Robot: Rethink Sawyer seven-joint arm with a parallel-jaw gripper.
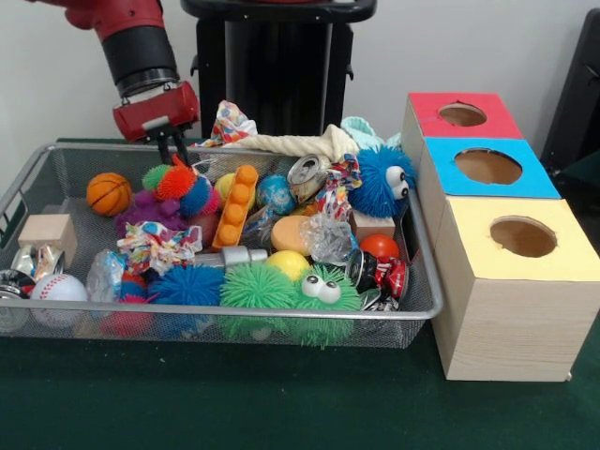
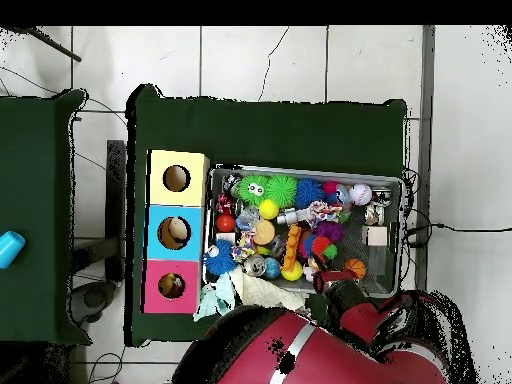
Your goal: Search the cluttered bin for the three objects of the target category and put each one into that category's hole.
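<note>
1. I see the gripper low at the far left part of the wire bin, its dark fingers at the top of the orange, green and blue spiky ball. I cannot tell whether the fingers are spread or closed, or whether they touch the ball.
2. From overhead, I can see the gripper reaching into the bin beside the small basketball.
3. The bin is packed: a small basketball, a baseball, a wooden block, an orange studded toy, a knotted rope, a crushed can, a blue furry ball with eyes, a green furry ball with eyes and a red crushed can.
4. I cannot tell which category is the target.
5. Beside the bin stand three boxes, each with a round hole on top: a yellow box nearest the camera, a blue box in the middle and a red box farthest.
6. I can read no writing or brand on any item; the cans' print is too small.
</note>
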